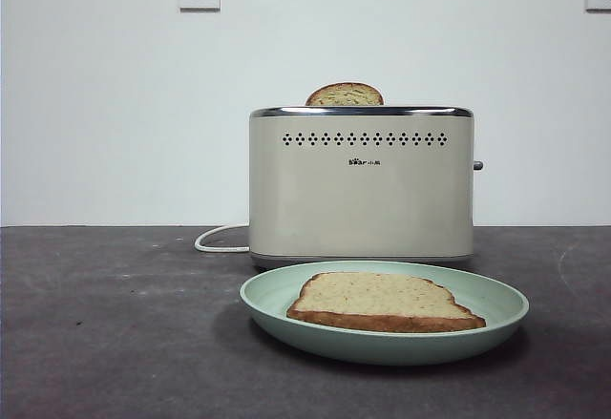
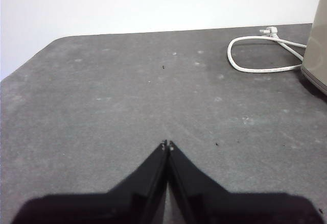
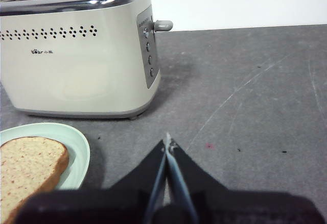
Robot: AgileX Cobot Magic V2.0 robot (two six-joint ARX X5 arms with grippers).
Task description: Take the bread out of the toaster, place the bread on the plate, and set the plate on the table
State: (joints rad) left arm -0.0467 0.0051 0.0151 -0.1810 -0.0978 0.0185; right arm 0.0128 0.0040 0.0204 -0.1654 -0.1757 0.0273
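Front view: bread (image 1: 382, 302) lies flat on the plate (image 1: 277, 297), plate sits on the table (image 1: 105, 333) just in front of the toaster (image 1: 361, 185), at its 6 o'clock. Slice is wide, tan speckled crumb, dark brown crust, flattish far edge. A narrower domed slice (image 1: 345, 94) pokes up from the toaster slot at 12. Cord (image 1: 218, 239) trails off at the toaster's 9. Neither of my arms shows here. By the look of it, all three steps are done.

Left wrist view: my left gripper (image 2: 167, 145) has jaws pressed together, nothing between them, over bare table. Toaster edge (image 2: 318, 45) and cord loop (image 2: 265, 53) off at about 2 o'clock, well apart.

Right wrist view: my right gripper (image 3: 167, 142) is also closed and empty. Toaster (image 3: 76, 55) at 11, plate rim (image 3: 82, 150) and bread (image 3: 28, 168) at 9, near but not touching.

Handling guess: toast is light, stiff, crumbly; pinch it gently across the crust edge. Plate looks smooth, probably slippery, rigid; take it by the rim, keep level so the slice doesn't slide.
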